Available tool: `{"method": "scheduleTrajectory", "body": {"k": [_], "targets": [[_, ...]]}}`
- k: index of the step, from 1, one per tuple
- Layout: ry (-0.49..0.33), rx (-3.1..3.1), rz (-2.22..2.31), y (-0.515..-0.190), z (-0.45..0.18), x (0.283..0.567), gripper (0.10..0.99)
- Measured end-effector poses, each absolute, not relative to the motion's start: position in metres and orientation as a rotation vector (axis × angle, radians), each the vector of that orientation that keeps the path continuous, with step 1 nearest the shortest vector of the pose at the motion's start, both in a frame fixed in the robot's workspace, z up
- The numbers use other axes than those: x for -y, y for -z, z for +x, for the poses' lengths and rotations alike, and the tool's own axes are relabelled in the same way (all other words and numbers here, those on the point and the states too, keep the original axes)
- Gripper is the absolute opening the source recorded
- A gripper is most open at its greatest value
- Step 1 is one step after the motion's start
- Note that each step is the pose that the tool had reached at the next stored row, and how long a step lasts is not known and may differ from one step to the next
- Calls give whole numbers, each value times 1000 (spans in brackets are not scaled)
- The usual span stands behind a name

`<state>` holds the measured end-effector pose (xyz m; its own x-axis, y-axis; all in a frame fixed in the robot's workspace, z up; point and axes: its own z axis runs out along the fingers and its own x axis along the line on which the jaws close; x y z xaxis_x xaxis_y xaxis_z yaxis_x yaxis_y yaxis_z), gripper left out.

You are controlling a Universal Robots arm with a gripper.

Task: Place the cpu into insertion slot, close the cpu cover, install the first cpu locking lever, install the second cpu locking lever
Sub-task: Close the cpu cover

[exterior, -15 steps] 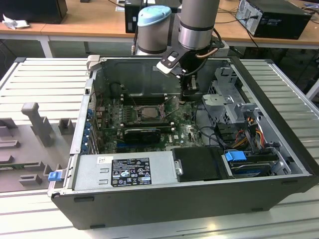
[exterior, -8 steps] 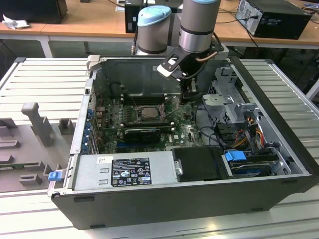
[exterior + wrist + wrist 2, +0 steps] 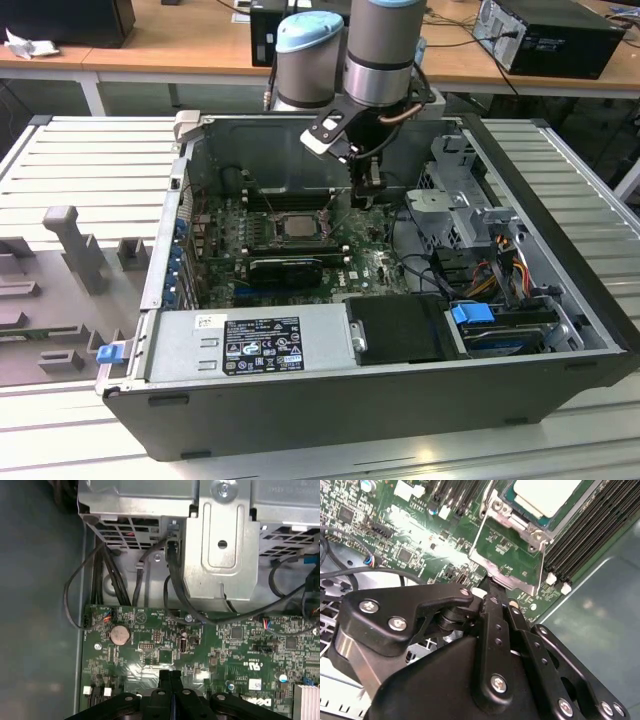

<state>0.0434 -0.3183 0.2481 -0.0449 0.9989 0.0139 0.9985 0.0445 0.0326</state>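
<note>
Cpu point(image 3: 545, 495) sitting in insertion slot point(image 3: 516, 509) on green board point(image 3: 225, 650), inside open computer case point(image 3: 300, 400) on table point(image 3: 80, 160). Cpu cover point(image 3: 541, 560) standing open beside slot, board showing through cut-out. Pincer point(image 3: 489, 587) hanging over board, fingers pressing together, tips touching cover's free edge; whether pinching it, cannot tell.

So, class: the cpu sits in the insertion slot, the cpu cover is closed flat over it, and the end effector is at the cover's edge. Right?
The cpu cover is not closed: the second wrist view shows it swung open, clear of the chip. The cpu does sit in the insertion slot, and the end effector is at the cover's edge.
</note>
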Motion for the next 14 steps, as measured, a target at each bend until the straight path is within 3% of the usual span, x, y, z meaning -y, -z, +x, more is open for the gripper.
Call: {"method": "scheduleTrajectory", "body": {"k": [14], "targets": [[-52, -2261, 2162, -248, 22, 318, 106]]}}
